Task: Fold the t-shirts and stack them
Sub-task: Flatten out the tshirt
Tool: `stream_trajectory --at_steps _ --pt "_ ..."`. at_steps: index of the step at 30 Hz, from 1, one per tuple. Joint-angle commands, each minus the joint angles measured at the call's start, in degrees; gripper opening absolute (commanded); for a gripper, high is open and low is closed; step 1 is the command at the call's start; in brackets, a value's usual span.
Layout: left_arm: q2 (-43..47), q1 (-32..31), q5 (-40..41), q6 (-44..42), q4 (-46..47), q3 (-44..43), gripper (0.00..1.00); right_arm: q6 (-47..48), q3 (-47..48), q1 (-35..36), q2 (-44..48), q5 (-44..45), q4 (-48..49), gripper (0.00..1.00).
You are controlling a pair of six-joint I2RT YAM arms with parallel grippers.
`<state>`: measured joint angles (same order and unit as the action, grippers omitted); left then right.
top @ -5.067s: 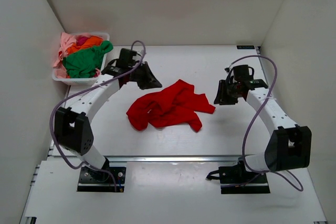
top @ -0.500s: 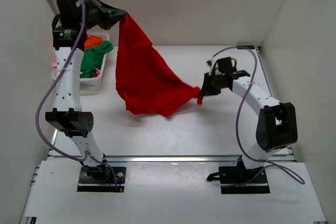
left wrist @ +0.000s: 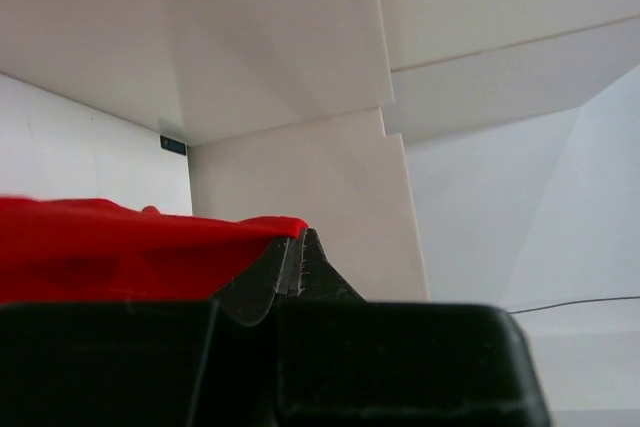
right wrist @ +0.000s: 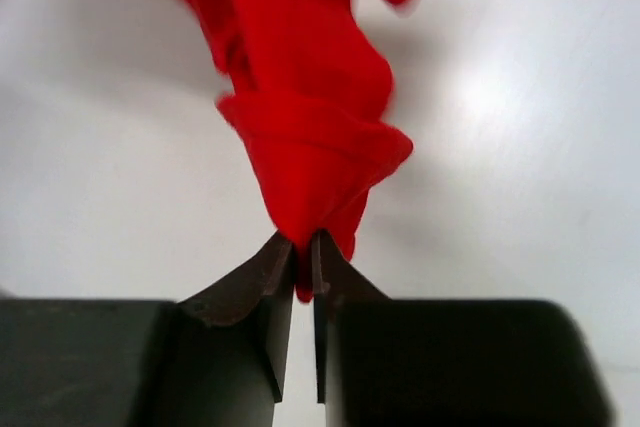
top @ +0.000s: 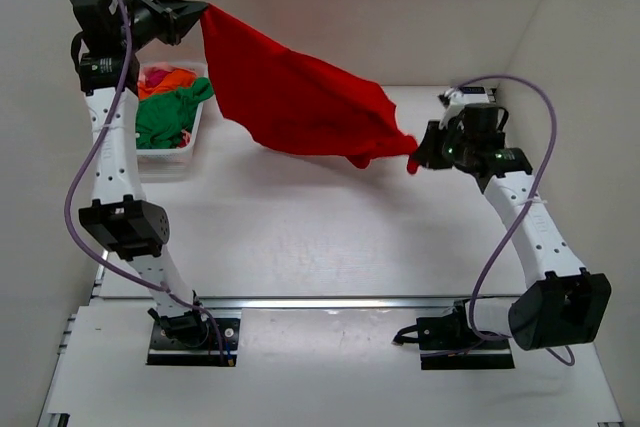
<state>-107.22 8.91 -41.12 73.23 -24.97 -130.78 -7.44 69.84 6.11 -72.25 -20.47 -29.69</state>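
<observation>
Your left claw (top: 196,15) is raised high, above the level of the white basket (top: 168,154) and toward its right end in the top view. Its fingers are pressed together on one edge of the red t-shirt (top: 300,97). In your left wrist view the fingertips (left wrist: 298,247) meet with only a thin seam between them, and the red cloth (left wrist: 120,247) runs off to the left from that pinch. Below that arm, the basket stands on the worktop (top: 330,237). It holds a green t-shirt (top: 165,117), which drapes over its right rim, and an orange t-shirt (top: 172,80) farther back. Beside the orange one is a small patch of pink or magenta cloth (top: 155,75), too small to make out clearly. To the right of the basket, the red t-shirt is stretched out in the air as a broad sheet. It slopes down from the high left pinch toward the lower right one, with a loose fold sagging near its right end, and it looks clear of the worktop. Farthest right of the basket, your right claw (top: 415,159) sits lower than the left one and above the worktop. It is clamped on the other end of the same shirt. In your right wrist view a bunched, twisted corner of red cloth (right wrist: 310,127) is nipped between the closed fingertips (right wrist: 285,262), and a sliver of red shows in the narrow slit below them.
</observation>
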Motion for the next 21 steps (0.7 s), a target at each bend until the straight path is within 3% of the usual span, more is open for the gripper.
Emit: stream_trajectory --at_steps 1,2,5,7,11,18,21 --pt "5.97 2.34 -2.73 0.69 3.7 3.6 0.0 1.38 -5.41 2.59 1.67 -1.51 -11.16 0.12" --pt "6.14 2.26 -3.26 0.51 3.18 3.86 0.0 1.38 -7.42 3.38 3.15 -0.89 -12.66 0.21" --pt "6.06 1.82 -4.75 -0.98 0.8 3.17 0.0 -1.08 -13.13 2.43 7.72 -1.48 -8.04 0.75" --pt "5.88 1.03 -6.07 0.07 0.45 3.95 0.0 -3.62 -13.16 -1.96 7.13 -5.79 -1.8 0.87" --pt "8.5 -0.2 -7.13 -1.68 -4.1 6.67 0.0 -6.61 -7.99 -1.29 -3.04 -9.42 6.46 0.85" --pt "22.21 -1.0 -6.08 -5.03 -2.63 30.81 0.0 -13.55 5.29 6.0 -25.11 -13.0 10.34 0.69" --pt "25.64 -2.49 -5.2 -5.38 -2.71 36.81 0.0 -13.12 10.12 10.93 -31.18 -16.7 13.07 0.64"
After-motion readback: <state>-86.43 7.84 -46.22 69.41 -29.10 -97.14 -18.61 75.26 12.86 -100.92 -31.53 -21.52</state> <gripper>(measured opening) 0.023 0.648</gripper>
